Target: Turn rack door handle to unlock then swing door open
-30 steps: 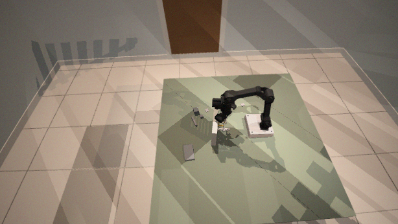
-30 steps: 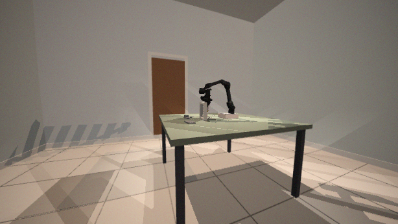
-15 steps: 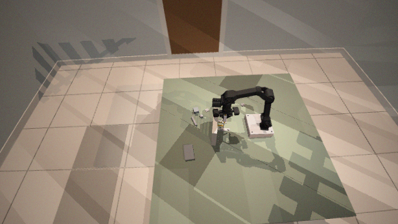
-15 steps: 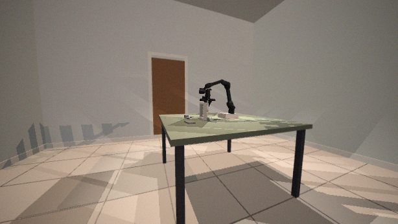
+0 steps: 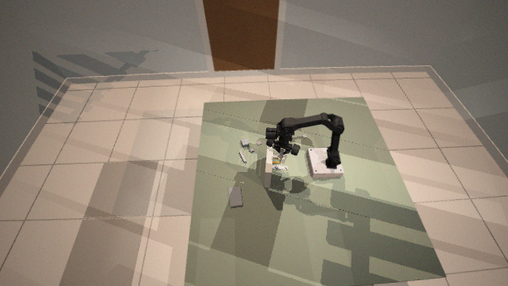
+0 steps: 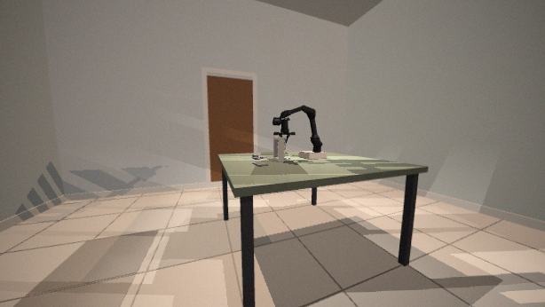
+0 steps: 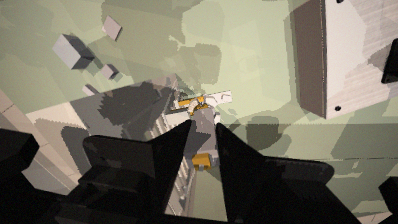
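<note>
The pale upright rack frame (image 5: 268, 177) (image 6: 280, 150) (image 7: 122, 105) stands on the green table (image 5: 232, 235) (image 6: 328, 177). My gripper (image 5: 281, 154) (image 6: 285, 139) (image 7: 203, 125) points down beside the frame, on the side facing the arm's base, and is shut on the grey handle (image 7: 203, 134). An orange piece (image 7: 201, 161) shows at the handle's near end. Pale and orange parts lie beyond the fingertips, with a white bar (image 7: 222, 97) (image 5: 282, 168) sticking out away from the frame. The door's panel is mostly hidden by the fingers and handle, and its exact angle cannot be told.
The arm's white base box (image 5: 323, 161) (image 6: 312, 154) (image 7: 345, 65) is to the right of the frame. A grey block (image 5: 245, 143) (image 7: 74, 51) and several small pieces lie beyond the frame. A flat grey slab (image 5: 236, 197) (image 6: 260, 164) lies left of it.
</note>
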You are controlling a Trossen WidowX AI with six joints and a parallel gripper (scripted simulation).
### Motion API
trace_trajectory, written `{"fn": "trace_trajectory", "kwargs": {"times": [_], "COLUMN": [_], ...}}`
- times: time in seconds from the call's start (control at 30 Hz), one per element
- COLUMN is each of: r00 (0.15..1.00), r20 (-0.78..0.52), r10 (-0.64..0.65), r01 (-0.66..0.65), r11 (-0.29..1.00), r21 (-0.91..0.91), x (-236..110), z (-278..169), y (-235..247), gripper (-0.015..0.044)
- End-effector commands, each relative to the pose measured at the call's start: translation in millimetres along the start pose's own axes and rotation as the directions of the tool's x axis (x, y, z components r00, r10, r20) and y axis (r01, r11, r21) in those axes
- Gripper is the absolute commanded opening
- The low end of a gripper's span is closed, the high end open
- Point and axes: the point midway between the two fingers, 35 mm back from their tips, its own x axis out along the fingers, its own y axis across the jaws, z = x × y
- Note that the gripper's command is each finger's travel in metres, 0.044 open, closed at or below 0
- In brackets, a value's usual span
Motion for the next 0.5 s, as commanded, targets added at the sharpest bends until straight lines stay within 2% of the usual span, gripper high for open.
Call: {"fn": "trace_trajectory", "kwargs": {"times": [0.0,0.33,0.47], "r00": [1.0,1.0,1.0], "r20": [-0.009,-0.009,-0.009], "r10": [-0.001,-0.001,-0.001], "r01": [0.002,0.002,0.001], "r11": [1.0,1.0,0.999], "r21": [0.028,0.028,-0.046], "x": [1.4,1.4,1.4], "z": [-1.6,-1.6,-1.6], "y": [0.0,0.0,0.0], "gripper": [0.0011,0.0274,0.0284]}}
